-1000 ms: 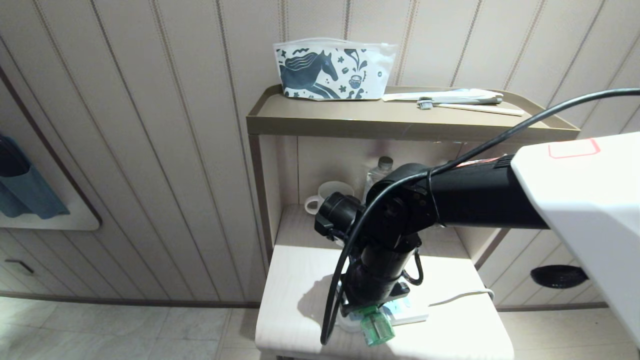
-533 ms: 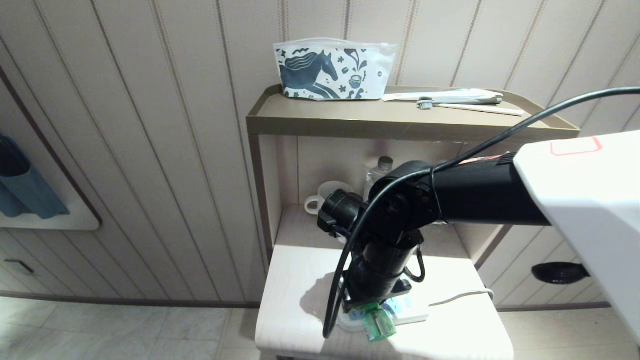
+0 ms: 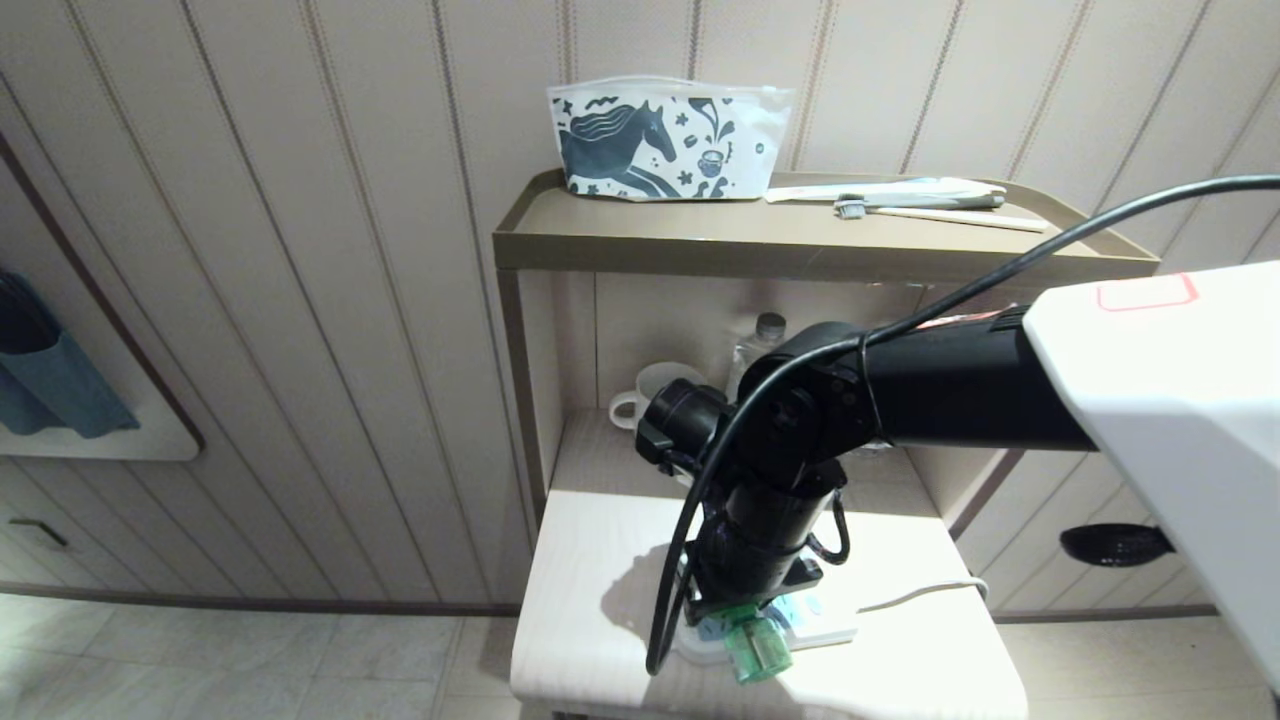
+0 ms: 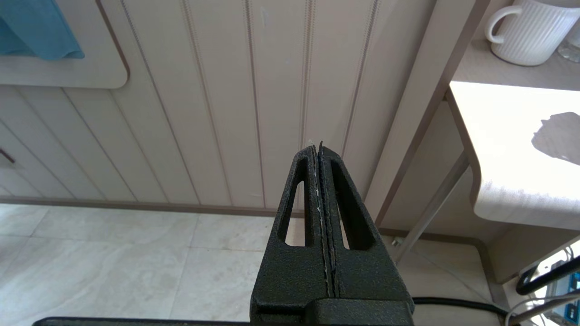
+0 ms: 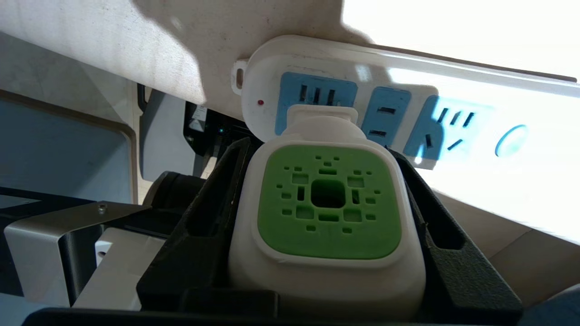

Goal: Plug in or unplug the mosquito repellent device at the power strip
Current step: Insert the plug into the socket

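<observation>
Pale striped panelling runs behind a tan shelf unit [image 3: 800, 255] whose top carries a horse-print pouch [image 3: 665, 140] and a toothbrush [image 3: 940, 212]; a white mug [image 3: 650, 392] stands on the lower level. On the light wooden table [image 3: 600, 560] below, the power strip [image 3: 830, 628] lies near the front edge, its white cord trailing off to the right. The right gripper [image 5: 326, 163] reaches down over it, fingers clamped on either side of the mosquito repellent device [image 5: 328, 217]. The device's white plug end sits against the end socket face of the strip, beside the small red dot; whether the prongs are fully seated I cannot tell. The left gripper [image 4: 320, 151] hangs off to the side above the tiled floor, fingers pressed together, holding nothing.
</observation>
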{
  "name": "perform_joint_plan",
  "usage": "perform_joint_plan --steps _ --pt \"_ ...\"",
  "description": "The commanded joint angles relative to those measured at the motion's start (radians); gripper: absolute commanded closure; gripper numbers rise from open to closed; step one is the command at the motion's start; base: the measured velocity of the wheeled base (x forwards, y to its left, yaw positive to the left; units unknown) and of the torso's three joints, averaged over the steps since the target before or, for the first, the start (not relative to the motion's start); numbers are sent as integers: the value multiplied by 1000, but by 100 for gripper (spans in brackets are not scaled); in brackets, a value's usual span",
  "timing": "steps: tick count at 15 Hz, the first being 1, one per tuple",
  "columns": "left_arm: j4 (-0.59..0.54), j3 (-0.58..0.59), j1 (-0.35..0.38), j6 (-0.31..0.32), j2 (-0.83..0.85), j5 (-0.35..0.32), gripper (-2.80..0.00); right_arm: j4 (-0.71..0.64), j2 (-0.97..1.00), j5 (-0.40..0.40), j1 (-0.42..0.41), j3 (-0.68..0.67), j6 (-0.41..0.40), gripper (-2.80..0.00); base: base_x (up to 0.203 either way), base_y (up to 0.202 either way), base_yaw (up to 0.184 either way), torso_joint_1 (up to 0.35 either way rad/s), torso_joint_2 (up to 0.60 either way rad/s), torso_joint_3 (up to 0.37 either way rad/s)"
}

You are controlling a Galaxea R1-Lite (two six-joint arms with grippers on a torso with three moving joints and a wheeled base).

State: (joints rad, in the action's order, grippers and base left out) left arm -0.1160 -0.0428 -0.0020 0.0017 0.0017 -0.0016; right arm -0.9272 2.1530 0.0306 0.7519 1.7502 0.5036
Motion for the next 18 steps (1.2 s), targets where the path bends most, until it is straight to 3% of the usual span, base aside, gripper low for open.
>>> perform_joint_plan --steps 1,18 --pt "-1 0 0 0 1 0 0 -2 7 0 1 2 3 0 0 0 0 0 0 0" --pt "-1 0 0 0 1 0 0 -8 27 1 7 19 7 0 0 0 0 0 0 0"
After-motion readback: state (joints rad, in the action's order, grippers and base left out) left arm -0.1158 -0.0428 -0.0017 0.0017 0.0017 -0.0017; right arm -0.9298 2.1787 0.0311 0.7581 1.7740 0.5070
